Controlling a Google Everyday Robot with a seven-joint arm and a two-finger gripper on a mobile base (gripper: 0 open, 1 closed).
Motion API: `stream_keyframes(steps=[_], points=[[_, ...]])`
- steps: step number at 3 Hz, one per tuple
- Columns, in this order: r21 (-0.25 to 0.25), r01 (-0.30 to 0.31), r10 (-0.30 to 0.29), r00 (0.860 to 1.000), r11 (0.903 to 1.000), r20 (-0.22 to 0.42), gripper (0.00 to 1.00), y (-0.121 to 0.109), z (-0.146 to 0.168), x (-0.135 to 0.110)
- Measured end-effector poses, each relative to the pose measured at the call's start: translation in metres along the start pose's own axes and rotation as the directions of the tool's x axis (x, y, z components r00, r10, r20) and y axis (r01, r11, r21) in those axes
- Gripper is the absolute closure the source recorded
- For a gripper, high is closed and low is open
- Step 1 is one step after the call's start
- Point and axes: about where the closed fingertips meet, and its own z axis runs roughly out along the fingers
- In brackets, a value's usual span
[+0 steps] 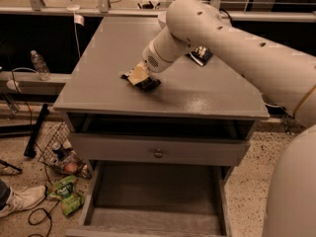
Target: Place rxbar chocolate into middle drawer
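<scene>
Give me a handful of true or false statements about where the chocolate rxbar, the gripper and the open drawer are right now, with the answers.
1. The gripper is down at the tabletop, right at the rxbar chocolate. True.
2. The rxbar chocolate lies inside the middle drawer. False: it lies on the tabletop, under the gripper.
3. The middle drawer is pulled out and its floor is bare. True.
4. A water bottle stands on the tabletop. False: it stands off to the left of the cabinet, lower than the top.
5. A green packet lies on the floor left of the open drawer. True.
</scene>
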Motion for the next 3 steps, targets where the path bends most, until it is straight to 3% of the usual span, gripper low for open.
stream_keyframes(steps=[1,2,3], points=[[-0.026,0.105,-0.106,0.994,0.9941,-0.004,1.0,0.02,-0.043,0.013],[-0.039,0.229,-0.229,0.973,0.9727,-0.005,1.0,0.046,-0.104,0.034],[-0.082,0.293,-0.295,0.955,0.9527,-0.018,1.0,0.059,-0.138,0.055]])
